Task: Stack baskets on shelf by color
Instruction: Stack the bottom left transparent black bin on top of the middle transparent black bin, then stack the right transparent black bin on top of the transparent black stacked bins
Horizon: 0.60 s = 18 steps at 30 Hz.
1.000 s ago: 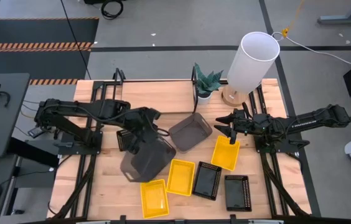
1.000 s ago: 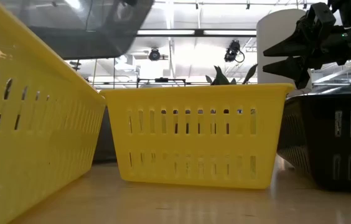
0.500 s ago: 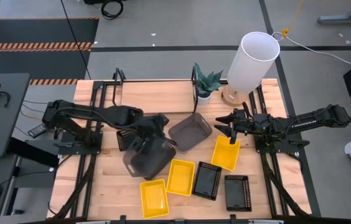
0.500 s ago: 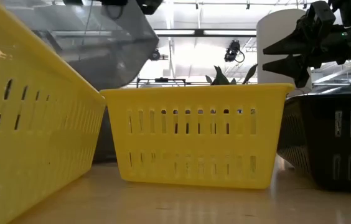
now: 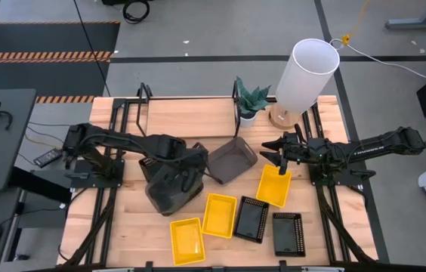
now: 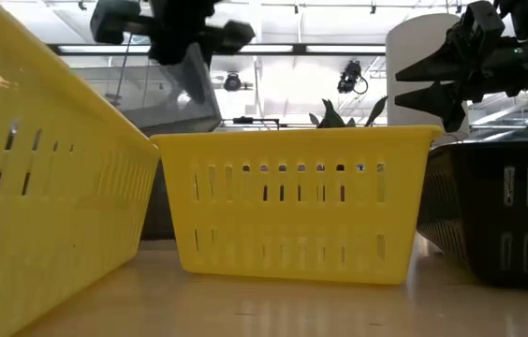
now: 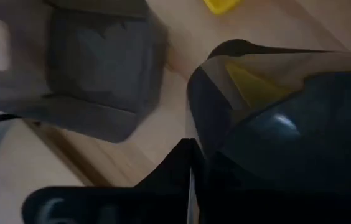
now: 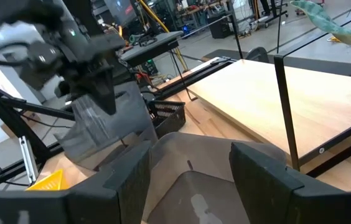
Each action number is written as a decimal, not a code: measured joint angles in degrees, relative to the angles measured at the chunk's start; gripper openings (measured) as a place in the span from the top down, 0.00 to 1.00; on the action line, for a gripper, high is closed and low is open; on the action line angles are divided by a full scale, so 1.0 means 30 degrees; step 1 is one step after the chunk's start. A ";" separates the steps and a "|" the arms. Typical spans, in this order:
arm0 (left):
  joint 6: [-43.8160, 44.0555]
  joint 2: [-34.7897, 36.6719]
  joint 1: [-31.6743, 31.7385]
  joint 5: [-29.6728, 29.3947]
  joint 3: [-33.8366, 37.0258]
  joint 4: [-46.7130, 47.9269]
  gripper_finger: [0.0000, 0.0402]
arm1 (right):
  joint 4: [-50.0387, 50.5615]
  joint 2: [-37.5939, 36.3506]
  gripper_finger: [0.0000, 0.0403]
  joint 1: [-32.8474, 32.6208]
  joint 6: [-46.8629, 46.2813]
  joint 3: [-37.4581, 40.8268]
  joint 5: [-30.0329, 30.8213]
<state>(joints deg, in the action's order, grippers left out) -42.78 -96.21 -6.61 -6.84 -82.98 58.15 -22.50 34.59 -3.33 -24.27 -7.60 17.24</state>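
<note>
So the left gripper [image 5: 185, 169] is clamped on a translucent grey basket [image 5: 169, 190], carrying it over the table's middle, just left of a second grey basket [image 5: 230, 160] that sits flat beside the shelf [image 5: 190, 117] at the back. The held one hangs tilted, mouth partly sideways, clear of the wood as far as the low view shows. Its long axis looks like it runs roughly toward the front-left corner, but with the tilt I can't call it exactly. The resting grey one lies diagonal, long side running from front-left to back-right.

Handling guess: these are thin moulded plastic, so light and fairly stiff, but the walls probably flex if you squeeze mid-span. The rim pinch the gripper has now seems the sensible hold, near a short end where the cutout handle is. They're smooth, so a tilted basket could swing or slip in the fingers.

The right gripper [image 5: 276, 155] hovers just past the far end of a yellow basket [image 5: 273, 185], jaws spread wide, holding nothing. Two more yellow baskets [image 5: 202, 227] sit at the front, both long-axis roughly front to back, with two black mesh baskets [image 5: 270, 224] beside them and another black basket [image 5: 151, 169] tucked under the left arm. Nothing is on the shelf plank yet.
</note>
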 joint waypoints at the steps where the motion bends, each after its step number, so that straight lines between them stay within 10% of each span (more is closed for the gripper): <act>1: 0.0000 -0.0178 -0.0026 -0.0005 0.0000 0.0183 0.92 | 0.0000 0.0000 0.45 -0.0002 0.0000 -0.0004 0.0005; 18: 0.0103 -0.0581 -0.0247 0.0976 0.0000 -0.0581 0.60 | 0.0000 0.0000 0.45 -0.0002 0.0000 -0.0007 -0.0002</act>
<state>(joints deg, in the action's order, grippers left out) -42.47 -97.95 -7.35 -3.91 -82.98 56.41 -22.50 34.59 -3.33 -24.27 -7.62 17.24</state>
